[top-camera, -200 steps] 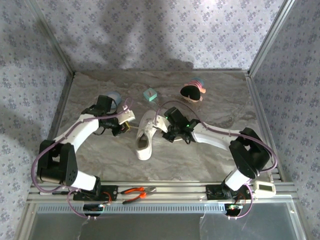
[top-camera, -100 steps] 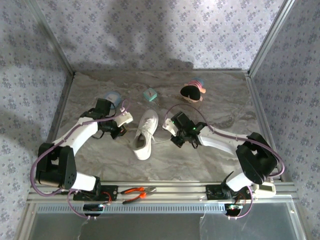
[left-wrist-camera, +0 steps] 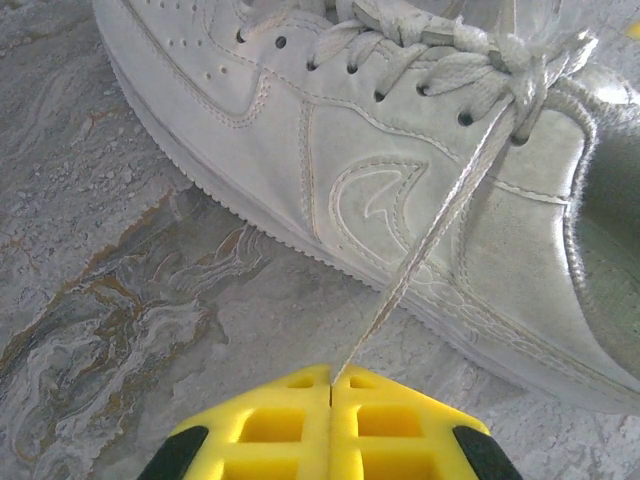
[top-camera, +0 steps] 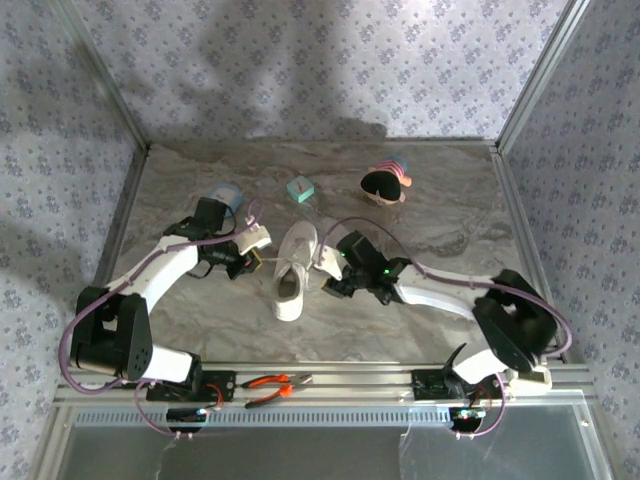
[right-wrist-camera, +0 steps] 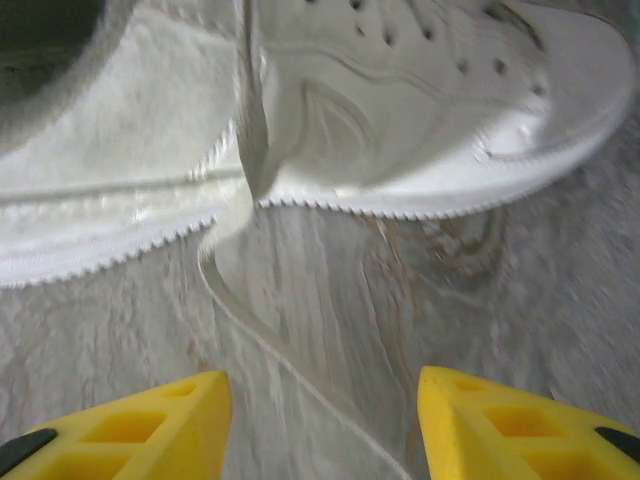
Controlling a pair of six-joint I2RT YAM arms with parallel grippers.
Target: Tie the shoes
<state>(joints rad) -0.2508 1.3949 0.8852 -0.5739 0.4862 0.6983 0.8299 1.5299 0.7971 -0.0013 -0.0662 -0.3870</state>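
The white shoe (top-camera: 291,270) lies in the middle of the table, toe toward the back. My left gripper (top-camera: 256,256) is just left of it, shut on the end of a thin white lace (left-wrist-camera: 430,230). That lace runs taut from the knot at the top eyelets down to the yellow fingertips (left-wrist-camera: 290,400) of my left gripper (left-wrist-camera: 332,380). My right gripper (top-camera: 331,277) sits close to the shoe's right side. In the right wrist view my right gripper (right-wrist-camera: 320,425) is open, and a slack lace (right-wrist-camera: 262,345) lies on the table between the fingers, below the shoe's sole (right-wrist-camera: 420,200).
A teal block (top-camera: 300,189) and a dark round object with a pink and blue rim (top-camera: 385,183) sit at the back. A pale blue round thing (top-camera: 228,193) lies behind the left arm. Orange-handled pliers (top-camera: 275,383) rest on the front rail. Patterned walls close in the table.
My right gripper has opened and let its lace drop slack onto the table, then moved back toward the shoe. The shoe shifted slightly. My left gripper stays shut on its lace.
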